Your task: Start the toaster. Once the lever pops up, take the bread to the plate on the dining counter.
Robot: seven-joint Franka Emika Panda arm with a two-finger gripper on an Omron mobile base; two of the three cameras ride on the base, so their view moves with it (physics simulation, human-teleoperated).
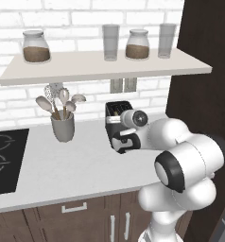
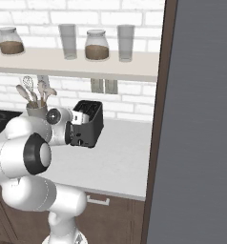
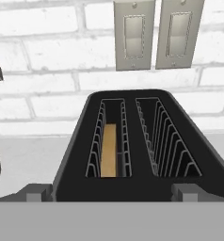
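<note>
My jaws stand spread wide just above the front edge of the toaster, their two tips flanking its top and pinching nothing. The bread sits deep in the toaster's left slot, seen from my hand; the right slot holds bare wire guides. The toaster stands on the white surface against the brick wall, directly below two wall switches, with the grey utensil cup to its left and the black hob farther left.
</note>
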